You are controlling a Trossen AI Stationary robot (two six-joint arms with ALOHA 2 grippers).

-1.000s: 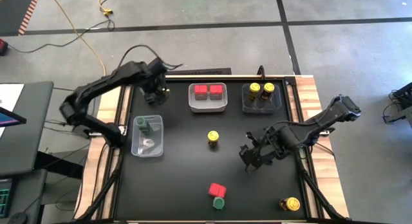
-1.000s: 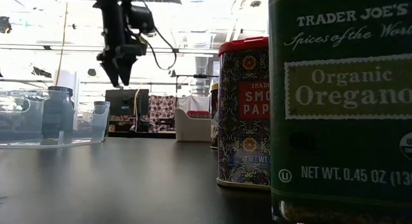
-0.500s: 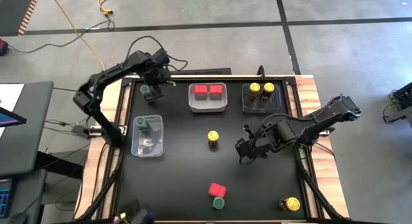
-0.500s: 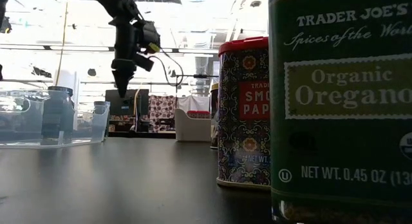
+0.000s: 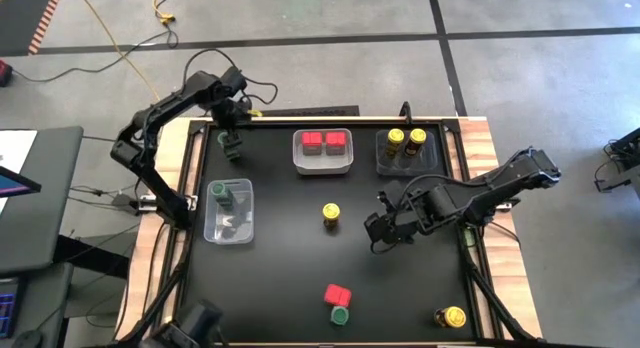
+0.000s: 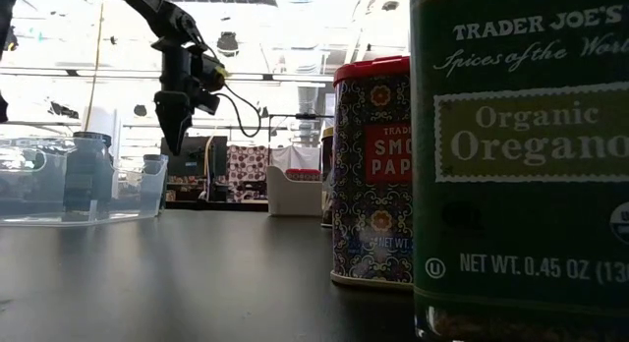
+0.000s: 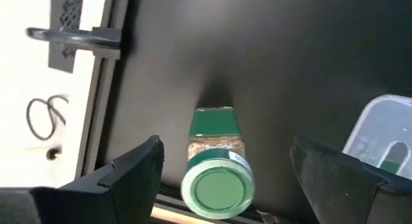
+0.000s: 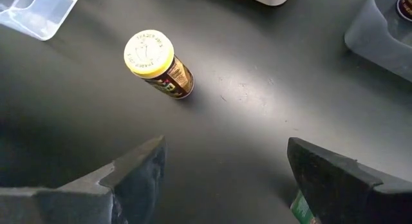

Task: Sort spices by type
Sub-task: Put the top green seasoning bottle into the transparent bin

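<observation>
Swung out to the desk's (image 5: 280, 288) far corner, the left claw (image 5: 231, 141) hangs released over a green-lidded jar (image 7: 217, 174) — a skewed descent could topple it — right claw (image 5: 385, 228) released near the yellow-lidded jar (image 5: 331, 215).

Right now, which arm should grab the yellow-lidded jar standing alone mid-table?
Right. The right gripper is open beside the yellow-lidded jar, which is in the upper left of its wrist view. The left gripper is open over a green-lidded jar at the far left corner.
</observation>
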